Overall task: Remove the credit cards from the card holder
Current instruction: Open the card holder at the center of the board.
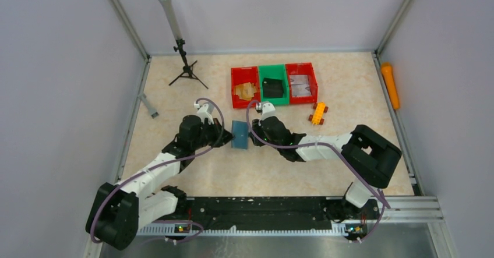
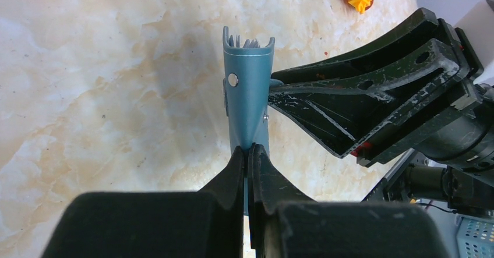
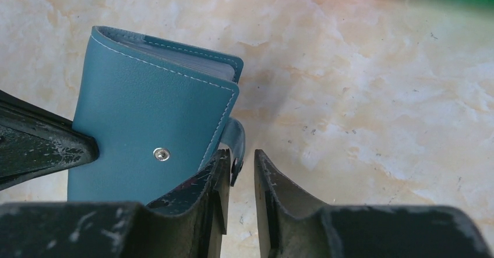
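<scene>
Teal card holder (image 3: 151, 112) pinched by left hand (image 2: 249, 149), right hand (image 3: 242, 156) slightly parted at tab (image 3: 236, 138)

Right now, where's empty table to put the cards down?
The marble strip just beyond the black base rail is bare, and so is the patch between the tripod and the bins. It's crowded mid-table, where the left gripper and right gripper meet at the card holder.

green bin (image 1: 272, 67), tripod (image 1: 186, 66), yellow toy (image 1: 318, 113)
</scene>
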Controlling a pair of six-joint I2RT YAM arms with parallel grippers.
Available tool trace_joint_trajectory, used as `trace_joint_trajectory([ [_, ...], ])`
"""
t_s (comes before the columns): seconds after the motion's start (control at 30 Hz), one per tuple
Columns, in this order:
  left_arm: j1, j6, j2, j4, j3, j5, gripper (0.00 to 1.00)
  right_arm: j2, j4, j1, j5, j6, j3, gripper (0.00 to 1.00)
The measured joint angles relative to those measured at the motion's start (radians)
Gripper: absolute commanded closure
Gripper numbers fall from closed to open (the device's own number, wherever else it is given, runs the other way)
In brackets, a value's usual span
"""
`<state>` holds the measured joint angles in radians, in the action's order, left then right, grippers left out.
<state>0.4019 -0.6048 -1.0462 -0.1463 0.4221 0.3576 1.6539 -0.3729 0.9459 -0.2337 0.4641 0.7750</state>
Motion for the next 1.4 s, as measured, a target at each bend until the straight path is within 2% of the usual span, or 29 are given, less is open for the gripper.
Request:
trace_joint_trajectory([
  [0.03, 0.000, 0.000, 0.000, -0.003, 0.000, 0.003, 1.00, 0.000, 0.000, 0.000, 0.000, -0.001, 0.000, 0.85],
  [0.13, 0.000, 0.000, 0.000, -0.011, 0.000, 0.008, 1.00, 0.000, 0.000, 0.000, 0.000, -0.001, 0.000, 0.88],
  [0.2, 0.000, 0.000, 0.000, -0.011, 0.000, 0.008, 1.00, 0.000, 0.000, 0.000, 0.000, 0.000, 0.000, 0.95],
  [0.3, 0.000, 0.000, 0.000, -0.011, 0.000, 0.007, 0.99, 0.000, 0.001, 0.000, 0.000, 0.000, 0.000, 1.00],
  [0.43, 0.000, 0.002, -0.035, 0.006, 0.008, -0.042, 0.93, 0.000, 0.000, 0.000, 0.000, 0.000, 0.000, 1.00],
  [0.47, 0.000, 0.003, -0.056, 0.023, 0.019, -0.061, 0.88, 0.000, 0.001, 0.000, 0.001, 0.000, 0.000, 1.00],
  [0.53, 0.000, 0.007, -0.116, 0.077, 0.056, -0.105, 0.66, 0.000, 0.001, 0.000, 0.005, 0.000, 0.000, 1.00],
  [0.6, 0.000, 0.016, -0.153, 0.121, 0.086, -0.146, 0.52, 0.000, -0.001, 0.000, 0.013, -0.001, 0.000, 1.00],
  [0.8, 0.001, 0.029, -0.161, 0.186, 0.100, -0.217, 0.32, -0.024, -0.028, 0.000, 0.045, -0.001, -0.016, 1.00],
  [0.9, 0.006, 0.038, -0.137, 0.200, 0.100, -0.225, 0.05, -0.053, -0.055, 0.000, 0.060, -0.001, -0.037, 1.00],
  [0.93, 0.008, 0.042, -0.123, 0.198, 0.098, -0.222, 0.02, -0.063, -0.063, 0.000, 0.065, -0.001, -0.043, 1.00],
  [1.2, 0.046, 0.076, -0.075, 0.132, 0.085, -0.171, 0.02, -0.089, -0.108, 0.000, 0.095, -0.002, -0.063, 1.00],
  [1.4, 0.054, 0.084, -0.182, 0.150, 0.116, -0.172, 0.06, -0.090, -0.118, 0.000, 0.109, -0.009, -0.066, 1.00],
])
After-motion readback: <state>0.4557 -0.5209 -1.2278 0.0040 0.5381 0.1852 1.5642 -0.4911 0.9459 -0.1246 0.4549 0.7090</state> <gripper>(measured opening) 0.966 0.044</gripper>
